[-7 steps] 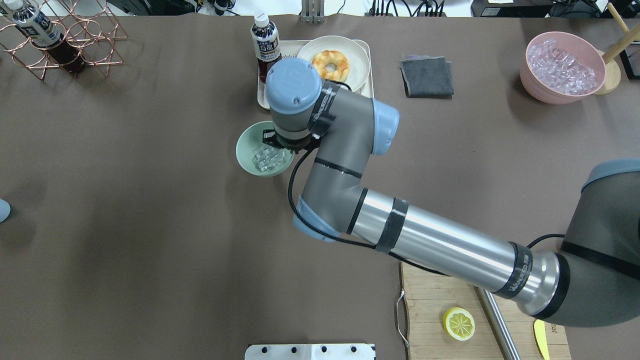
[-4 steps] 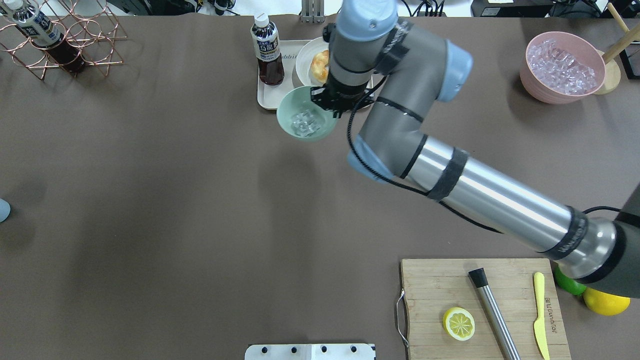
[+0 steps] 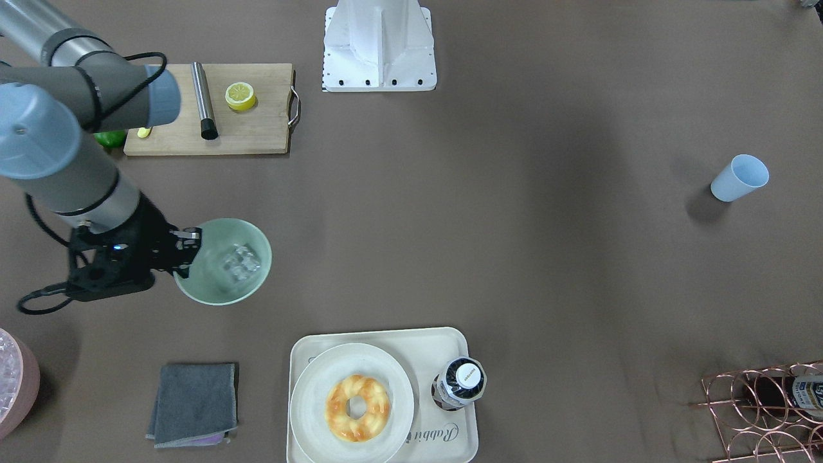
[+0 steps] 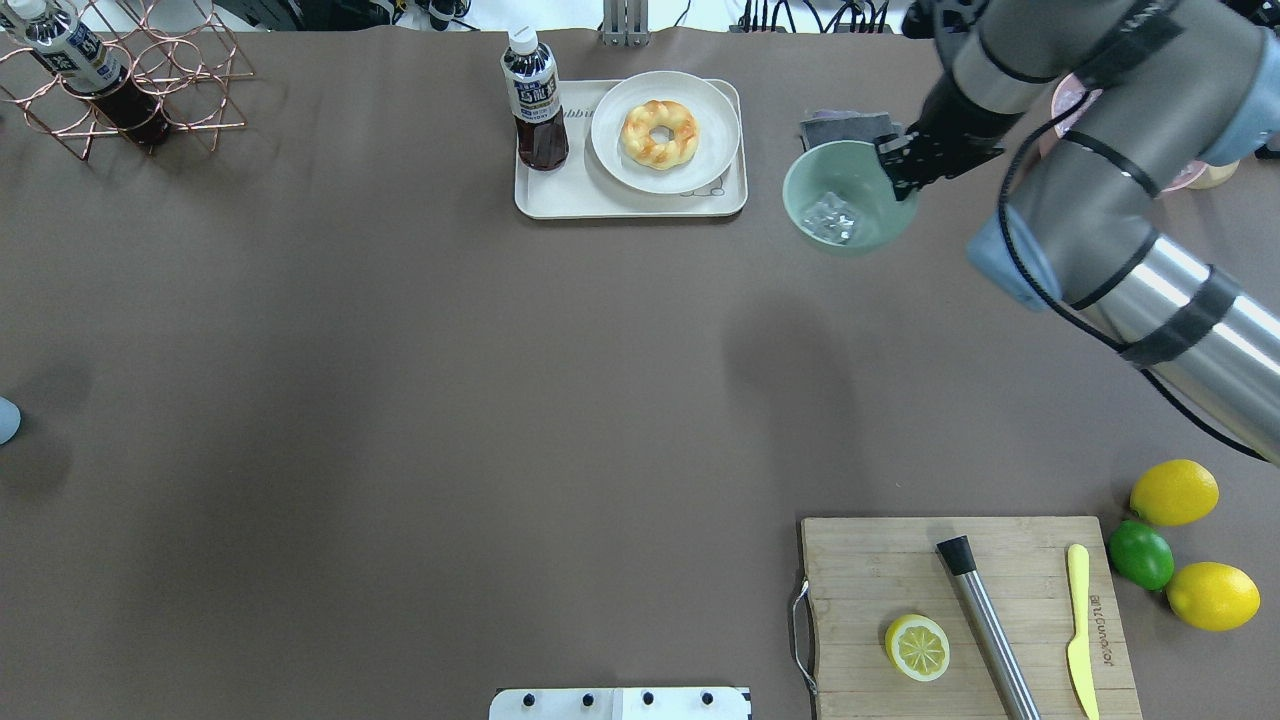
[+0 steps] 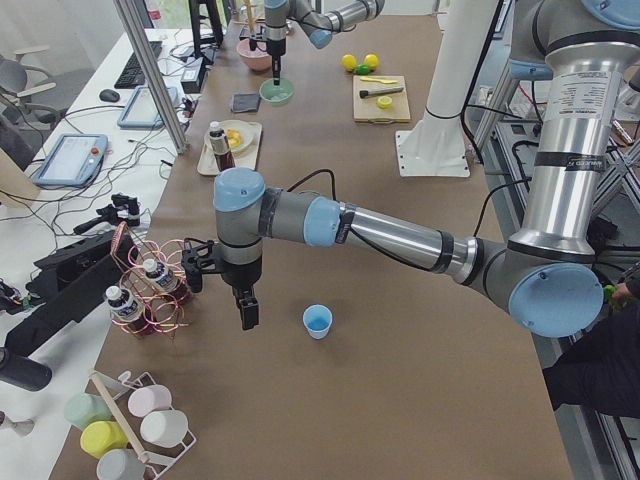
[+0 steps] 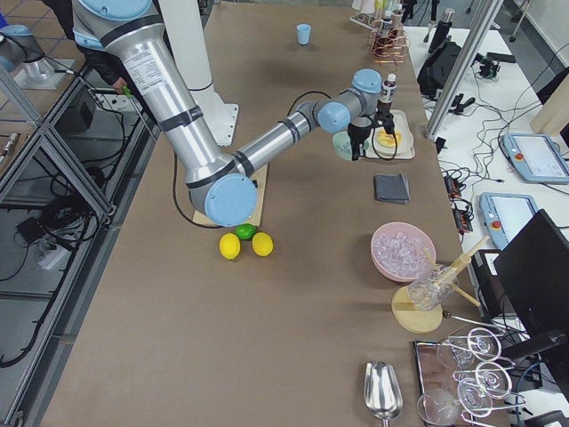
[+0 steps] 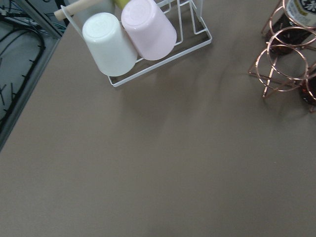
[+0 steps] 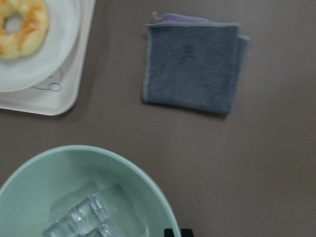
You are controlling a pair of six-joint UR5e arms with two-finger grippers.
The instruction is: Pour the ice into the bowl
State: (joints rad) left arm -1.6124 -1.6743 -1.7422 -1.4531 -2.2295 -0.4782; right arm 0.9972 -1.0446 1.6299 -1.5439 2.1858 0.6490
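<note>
My right gripper (image 4: 893, 170) is shut on the rim of the pale mint-green bowl (image 4: 848, 205) and holds it above the table, just in front of the grey cloth (image 4: 840, 125). A few clear ice cubes (image 4: 830, 218) lie in the bowl. The front-facing view shows the same grip (image 3: 188, 252), bowl (image 3: 218, 283) and ice (image 3: 239, 262). The right wrist view shows the bowl's rim (image 8: 123, 163) and ice (image 8: 79, 222). My left gripper (image 5: 247, 310) hangs over the table near a pale blue cup (image 5: 317, 321); I cannot tell whether it is open.
A pink bowl of ice (image 6: 403, 251) stands at the far right. A tray (image 4: 630, 205) carries a doughnut plate and a bottle (image 4: 535, 100). A cutting board (image 4: 860, 570) holds a lemon half, muddler and knife. A copper rack (image 4: 150, 80) stands far left.
My right arm has lifted the bowl with its ice and carried it rightwards, from the table's middle past the tray to the grey cloth.
</note>
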